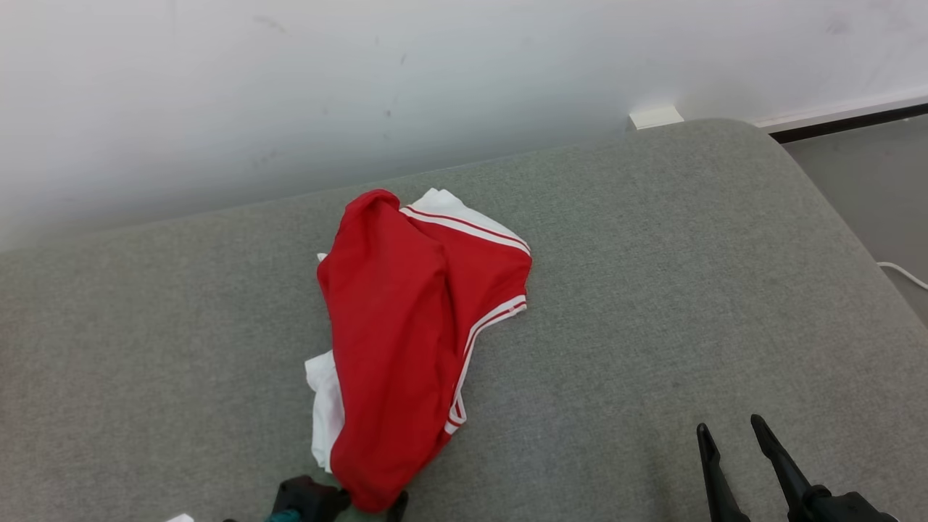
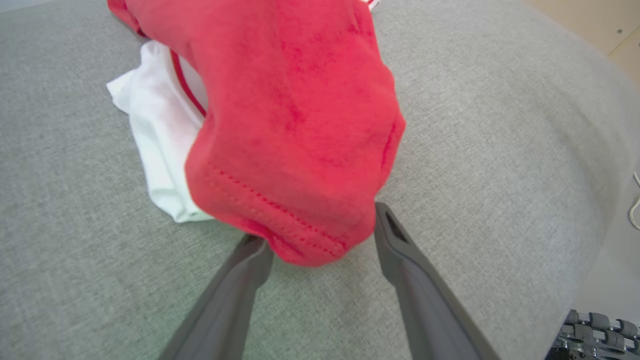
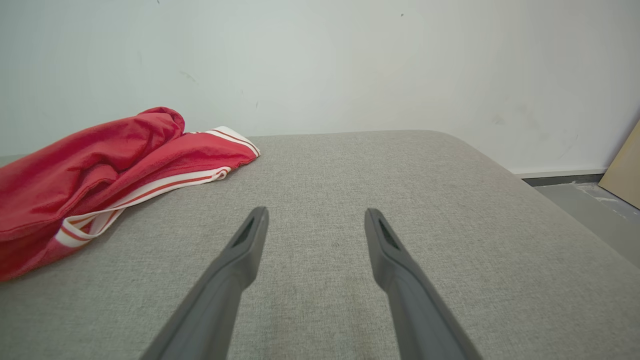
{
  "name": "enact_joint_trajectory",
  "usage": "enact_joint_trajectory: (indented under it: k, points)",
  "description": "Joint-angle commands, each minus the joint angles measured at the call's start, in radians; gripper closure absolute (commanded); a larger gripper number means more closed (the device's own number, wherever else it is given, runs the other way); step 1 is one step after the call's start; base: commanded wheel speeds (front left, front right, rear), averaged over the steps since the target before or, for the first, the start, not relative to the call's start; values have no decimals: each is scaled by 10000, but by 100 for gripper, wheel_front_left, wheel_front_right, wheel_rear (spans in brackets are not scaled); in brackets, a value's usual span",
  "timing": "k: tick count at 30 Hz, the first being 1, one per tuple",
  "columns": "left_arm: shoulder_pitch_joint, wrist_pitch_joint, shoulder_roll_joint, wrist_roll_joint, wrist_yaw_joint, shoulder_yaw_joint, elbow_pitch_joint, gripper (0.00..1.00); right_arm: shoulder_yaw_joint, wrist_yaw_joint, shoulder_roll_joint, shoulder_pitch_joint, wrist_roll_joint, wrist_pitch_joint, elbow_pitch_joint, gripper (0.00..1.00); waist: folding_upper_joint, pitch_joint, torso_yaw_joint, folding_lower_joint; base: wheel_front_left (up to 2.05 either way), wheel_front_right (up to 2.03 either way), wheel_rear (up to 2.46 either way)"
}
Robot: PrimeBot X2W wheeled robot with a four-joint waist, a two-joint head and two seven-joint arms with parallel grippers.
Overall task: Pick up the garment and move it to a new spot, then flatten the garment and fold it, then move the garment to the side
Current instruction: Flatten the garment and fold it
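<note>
Left hand (image 2: 318,225) spread, apparently straddling garment (image 2: 295,125) hem.

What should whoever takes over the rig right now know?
Left gripper: open, straddling the near red hem of the garment, not clamped.
Right gripper: open, empty, above bare grey cushion right of the garment.
Garment: crumpled heap mid-cushion, white layer showing at its left edge.
Done: no flattening or fold yet.
Left: grasp, move, flatten, fold, set aside.
</note>
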State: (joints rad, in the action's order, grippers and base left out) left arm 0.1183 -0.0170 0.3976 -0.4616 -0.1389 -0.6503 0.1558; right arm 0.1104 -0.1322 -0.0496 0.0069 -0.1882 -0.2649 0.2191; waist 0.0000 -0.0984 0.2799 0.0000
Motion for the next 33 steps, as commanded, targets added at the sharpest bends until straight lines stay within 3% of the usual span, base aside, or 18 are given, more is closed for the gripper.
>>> enact_joint_trajectory:
  k: [1,7,10,11,12,16,19,24,29,33]
  points:
    - [-50,2,46,-83,-27,35,-35,14,-40,29,-17,0,-55,11,-24,0,0,9,-12,0,0,0,0]
    - [-263,-205,180,-296,-114,93,-603,11,-71,29,-15,14,-38,11,-7,0,0,60,-103,0,0,0,0]
    - [-384,-315,234,-388,-150,145,-923,19,-60,29,-17,18,-45,11,-12,0,0,68,-141,0,0,0,0]
    - [-420,-331,232,-457,-158,161,-1011,28,-60,29,-17,19,-51,11,-16,0,0,68,-153,0,0,0,0]
    - [-430,-334,238,-509,-160,173,-1091,46,-57,30,-17,20,-56,11,-17,0,0,66,-164,0,0,0,0]
    - [-344,-390,193,-578,-167,177,-1176,69,-14,30,-17,-20,-85,11,0,0,0,45,-172,0,0,0,0]
    - [-208,-411,92,-713,-83,166,-1167,100,24,30,-17,-74,-120,9,11,0,0,28,-145,0,0,0,0]
    - [71,-721,46,-1588,181,624,-1968,100,-27,30,-15,-79,-105,11,14,0,0,31,-92,0,0,0,0]
    - [1133,-1474,553,-2480,342,1669,-3436,100,-35,30,-17,-109,-126,9,43,0,0,53,-55,0,0,0,0]
    - [2474,-2059,1085,-3128,260,2882,-3832,100,88,30,-19,-245,-237,11,43,0,0,67,139,0,0,0,0]
